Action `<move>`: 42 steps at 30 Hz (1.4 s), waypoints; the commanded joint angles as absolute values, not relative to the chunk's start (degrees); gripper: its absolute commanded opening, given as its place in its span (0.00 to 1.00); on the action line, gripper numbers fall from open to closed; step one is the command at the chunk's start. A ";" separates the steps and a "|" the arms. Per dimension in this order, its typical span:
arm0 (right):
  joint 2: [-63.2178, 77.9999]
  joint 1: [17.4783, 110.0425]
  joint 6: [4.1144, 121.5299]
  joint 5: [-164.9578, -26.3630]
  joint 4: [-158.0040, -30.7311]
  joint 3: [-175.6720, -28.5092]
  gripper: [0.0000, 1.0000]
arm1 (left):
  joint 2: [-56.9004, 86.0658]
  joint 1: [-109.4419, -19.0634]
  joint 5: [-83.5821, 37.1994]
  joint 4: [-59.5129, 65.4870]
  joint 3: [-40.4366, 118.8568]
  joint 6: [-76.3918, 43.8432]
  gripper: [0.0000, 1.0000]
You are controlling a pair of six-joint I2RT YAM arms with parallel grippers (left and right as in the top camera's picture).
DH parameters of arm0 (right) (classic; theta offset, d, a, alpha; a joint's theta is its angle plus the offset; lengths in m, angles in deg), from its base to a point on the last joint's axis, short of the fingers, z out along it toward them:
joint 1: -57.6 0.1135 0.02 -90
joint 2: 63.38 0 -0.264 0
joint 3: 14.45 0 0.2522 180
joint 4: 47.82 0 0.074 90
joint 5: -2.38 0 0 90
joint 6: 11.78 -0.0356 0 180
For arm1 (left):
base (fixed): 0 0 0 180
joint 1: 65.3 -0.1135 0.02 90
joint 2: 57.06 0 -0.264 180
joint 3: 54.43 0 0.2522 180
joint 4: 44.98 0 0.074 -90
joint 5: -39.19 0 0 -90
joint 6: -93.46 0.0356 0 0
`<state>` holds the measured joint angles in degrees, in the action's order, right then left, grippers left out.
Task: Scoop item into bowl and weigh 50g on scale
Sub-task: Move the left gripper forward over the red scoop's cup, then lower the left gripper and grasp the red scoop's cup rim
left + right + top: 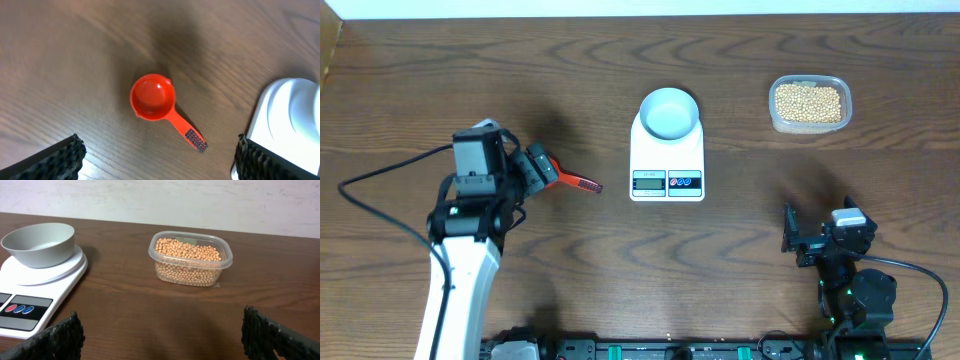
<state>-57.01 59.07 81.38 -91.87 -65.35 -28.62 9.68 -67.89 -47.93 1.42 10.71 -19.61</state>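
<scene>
The beans fill a clear plastic tub at the back right. A pale blue-grey bowl stands empty on the white scale at the table's middle. A red scoop lies empty on the wood left of the scale, its handle pointing at the scale. My left gripper hangs open above the scoop, touching nothing. Open and empty too, my right gripper sits near the front right, facing the tub.
The scale's white edge shows at the right of the left wrist view. A black cable loops left of the left arm. A pale wall runs behind the table's far edge.
</scene>
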 commanded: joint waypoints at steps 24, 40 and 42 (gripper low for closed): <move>-56.99 59.36 81.05 -92.04 -65.51 -28.53 0.99 | 28.32 -68.13 -50.21 -2.20 12.06 -39.26 0.93; -56.99 59.36 81.05 -92.04 -65.51 -28.53 0.99 | 34.46 -68.13 -50.45 -7.41 12.06 -40.79 0.84; -56.99 59.36 81.05 -92.04 -65.51 -28.53 0.99 | 35.20 -68.13 -50.43 -7.65 12.06 -40.79 0.84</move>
<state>-57.01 59.07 81.38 -91.87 -65.35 -28.62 33.74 -67.89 -49.46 -7.47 10.71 -40.24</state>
